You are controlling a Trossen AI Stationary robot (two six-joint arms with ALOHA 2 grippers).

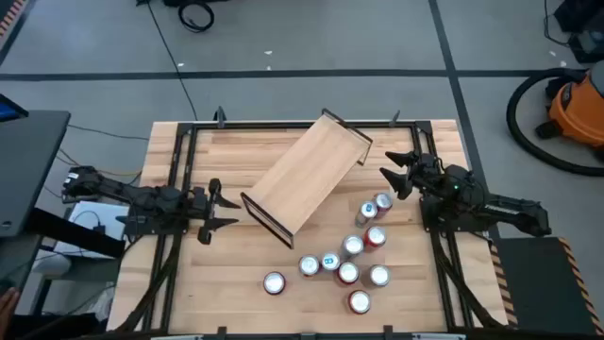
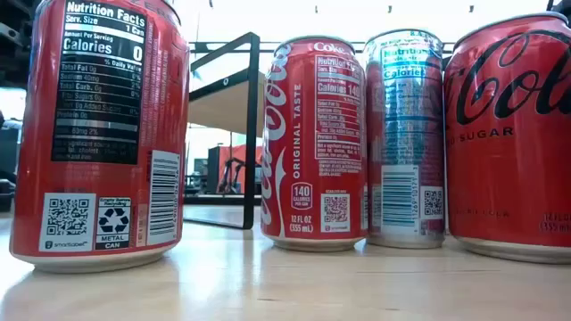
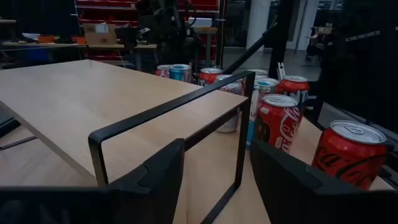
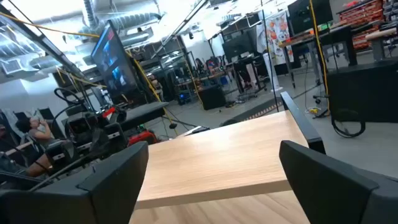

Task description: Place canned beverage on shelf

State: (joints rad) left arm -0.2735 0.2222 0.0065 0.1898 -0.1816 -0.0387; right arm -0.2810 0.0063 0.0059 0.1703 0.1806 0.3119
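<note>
- So nearest the front edge, a bunch of cans (image 1: 347, 272) stands upright on the tabletop (image 1: 217, 293), none on the shelf yet — one stray can (image 1: 274, 281) sits apart from the cluster.
- Mid-table, the shelf (image 1: 307, 176) lies at a diagonal, probably so both arms can reach it.
- Left gripper (image 1: 219, 210) waits just beside the shelf's near black frame (image 3: 180, 115), fingers partly apart, holding nothing.
- Farther back, right gripper (image 1: 401, 170) gapes wide and empty, facing the shelf's far end — likely lining up before going for a can.
</note>
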